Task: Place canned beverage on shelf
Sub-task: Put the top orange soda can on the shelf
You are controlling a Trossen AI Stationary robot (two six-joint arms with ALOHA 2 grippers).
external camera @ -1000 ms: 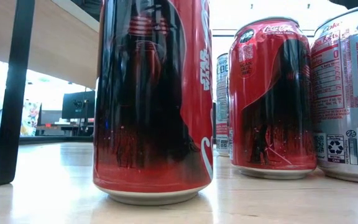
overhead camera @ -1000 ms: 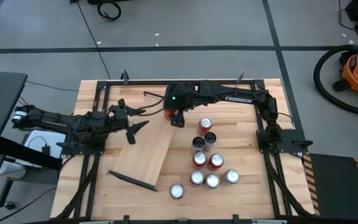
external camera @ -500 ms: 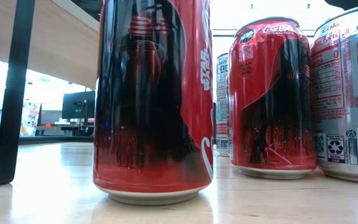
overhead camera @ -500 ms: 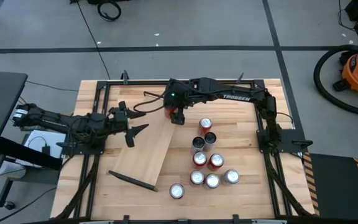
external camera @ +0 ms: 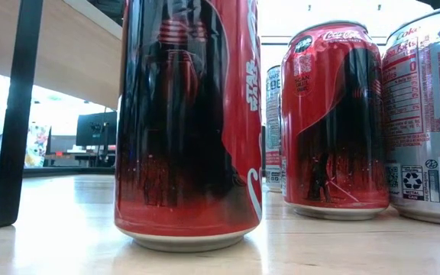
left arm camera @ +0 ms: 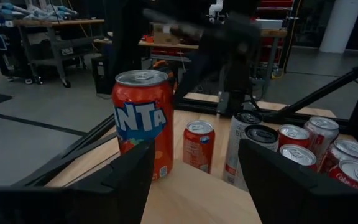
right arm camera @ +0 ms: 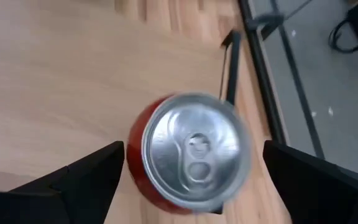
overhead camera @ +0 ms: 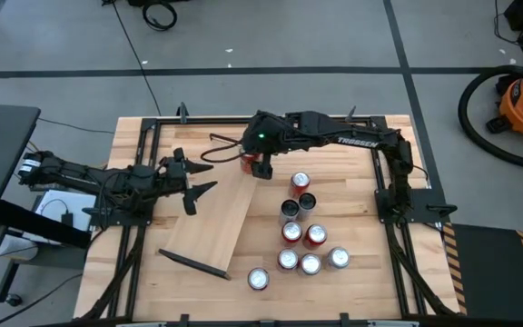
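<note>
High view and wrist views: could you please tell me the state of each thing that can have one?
Fanta can: upright on the shelf's far end, ungripped.
Shelf: holds one can.
Right gripper: open, above the Fanta can.
Left gripper: at the shelf's edge.
Other cans: upright on the table.

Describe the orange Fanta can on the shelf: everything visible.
The Fanta can is orange with a blue and white logo and a silver top with its tab in place. It stands upright near the far end of the pale wood shelf. The right gripper hangs open directly above, fingers clear of it.
</note>
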